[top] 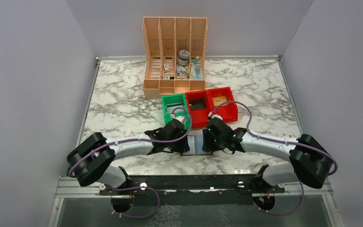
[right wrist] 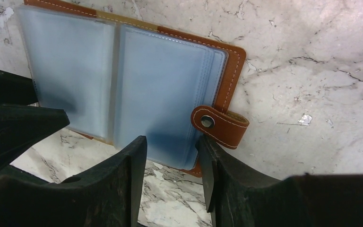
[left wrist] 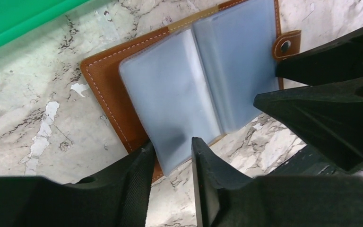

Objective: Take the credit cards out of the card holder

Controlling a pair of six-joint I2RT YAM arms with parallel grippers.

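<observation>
The brown card holder point(top: 196, 145) lies open on the marble table between my two grippers. Its frosted pale-blue sleeve pages point(left wrist: 179, 90) are spread flat, and the snap tab point(right wrist: 220, 124) sticks out on its right edge. I cannot make out any credit cards through the sleeves. My left gripper point(left wrist: 172, 146) stands open at the holder's near left corner, with the corner of the left sleeve page between its fingers. My right gripper point(right wrist: 172, 139) is open over the near edge of the right sleeve pages point(right wrist: 165, 80), beside the tab. Each wrist view shows the other gripper's fingers close by.
A green bin point(top: 174, 108) and two red bins point(top: 198, 108) point(top: 223, 101) stand just behind the grippers. The peach file organiser point(top: 175, 56), with small items in it, stands at the back. Bare marble lies to the left and right.
</observation>
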